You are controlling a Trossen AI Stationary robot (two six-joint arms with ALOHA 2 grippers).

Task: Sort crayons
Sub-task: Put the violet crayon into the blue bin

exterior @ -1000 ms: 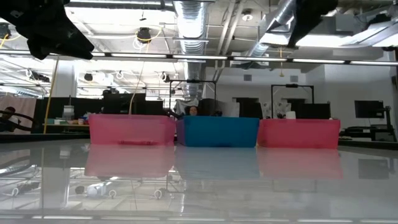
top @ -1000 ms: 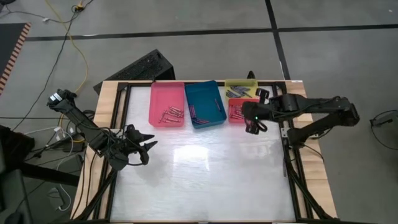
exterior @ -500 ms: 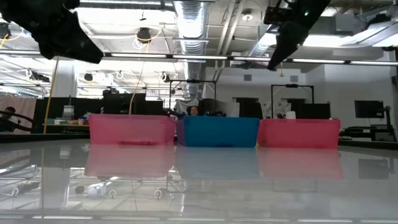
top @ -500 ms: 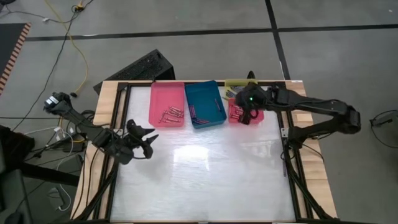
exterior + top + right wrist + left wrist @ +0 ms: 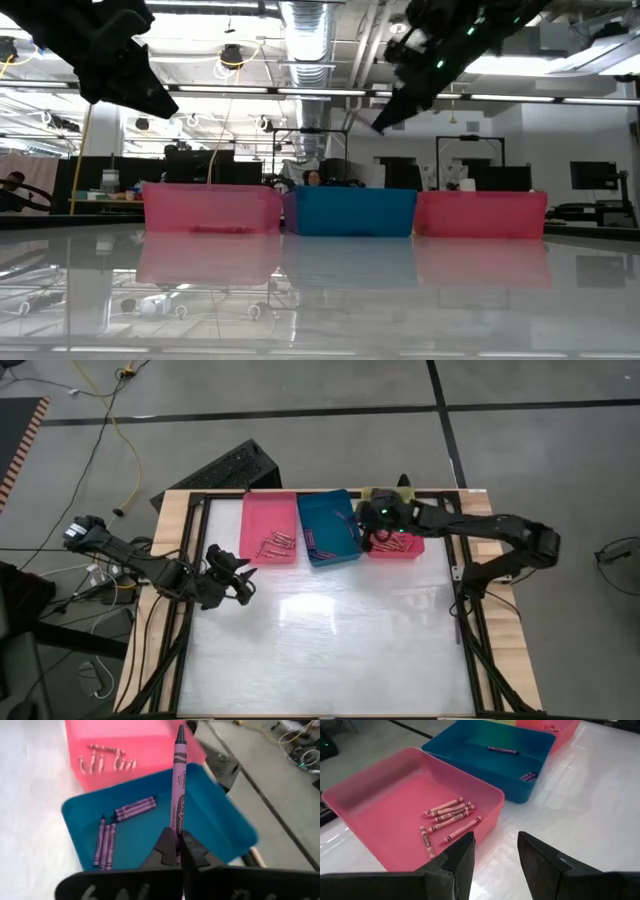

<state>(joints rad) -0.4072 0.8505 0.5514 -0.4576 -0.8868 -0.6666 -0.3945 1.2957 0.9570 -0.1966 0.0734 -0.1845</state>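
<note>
Crayon [image 5: 178, 780], purple, is pinched upright in your right gripper [image 5: 175, 851] over the blue tray [image 5: 220, 827]; its lower end's hidden. Left gripper [image 5: 495, 851] hangs half-open, empty, lower left.

Two dark jointed arms, green indicator light

trays: 4 — pink tray [image 5: 268, 526], teal tray [image 5: 329, 525], yellow tray [image 5: 383, 494], red tray [image 5: 400, 546] | pink crayons [image 5: 449, 816] in pink tray: 6 | purple crayons [image 5: 120, 822] in teal tray: at least 6 lying, plus 1 purple crayon [image 5: 178, 787] in right gripper [image 5: 176, 849] | red and yellow tray contents: uncountable
</note>
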